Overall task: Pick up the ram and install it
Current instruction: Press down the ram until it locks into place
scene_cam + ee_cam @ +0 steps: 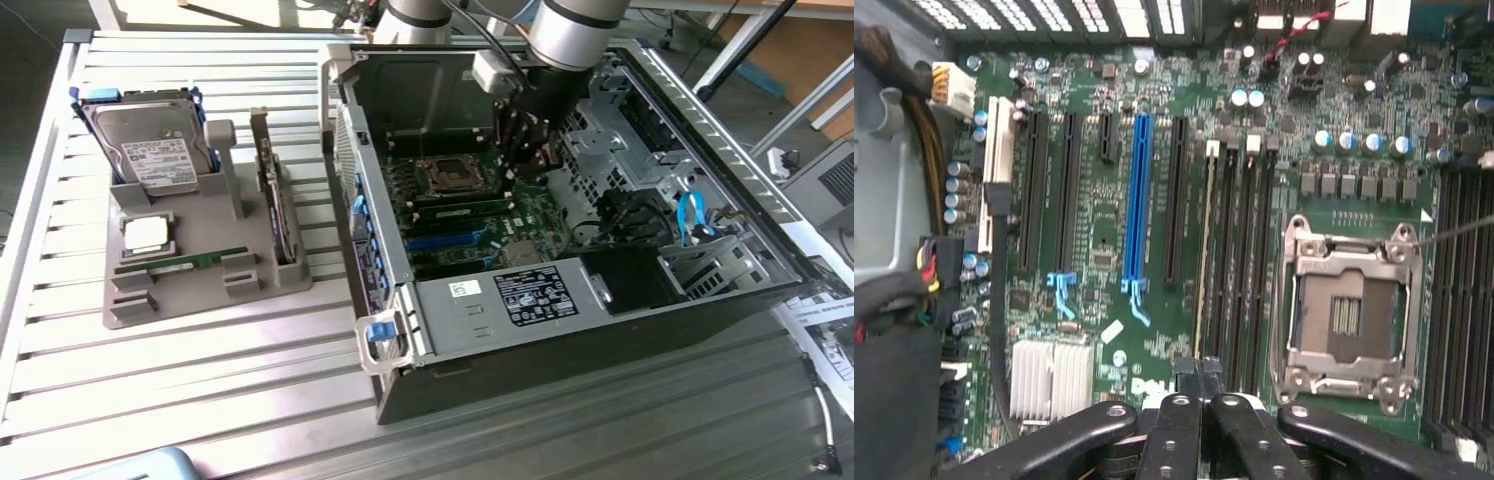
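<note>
A long green ram stick lies flat in the grey holder at the exterior view's left. Inside the open computer case, another thin ram stick stands edge-on in a memory slot beside the empty CPU socket; in the exterior view it is the dark green strip below the socket. My gripper is shut with nothing between its fingers, and its tips hang over one end of that seated stick. Whether they touch it I cannot tell. The arm reaches down into the case, gripper above the motherboard.
The holder also carries a hard drive, a square silver CPU chip and an upright expansion card. On the motherboard are a blue slot, black slots, a silver heat sink and cable bundles. Case walls surround the gripper.
</note>
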